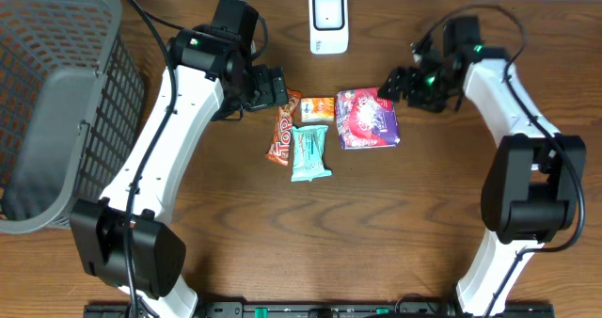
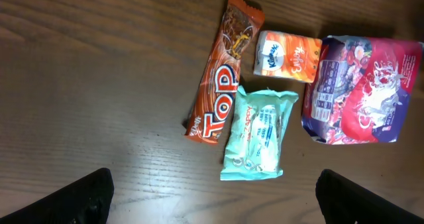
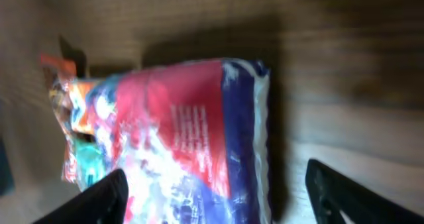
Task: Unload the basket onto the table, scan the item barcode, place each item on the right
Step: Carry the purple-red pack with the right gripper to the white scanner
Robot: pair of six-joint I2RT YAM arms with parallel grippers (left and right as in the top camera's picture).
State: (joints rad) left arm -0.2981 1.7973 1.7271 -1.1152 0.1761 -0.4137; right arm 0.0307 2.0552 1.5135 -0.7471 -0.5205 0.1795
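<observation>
Four packets (image 1: pixel 309 153) lie mid-table below the scanner (image 1: pixel 328 22); the right gripper (image 1: pixel 387 81) hangs open over the rightmost, a red bag (image 1: pixel 367 118), likely light, crinkly and slippery, best pinched at a sealed edge, while the left gripper (image 1: pixel 273 87) gapes empty.
</observation>
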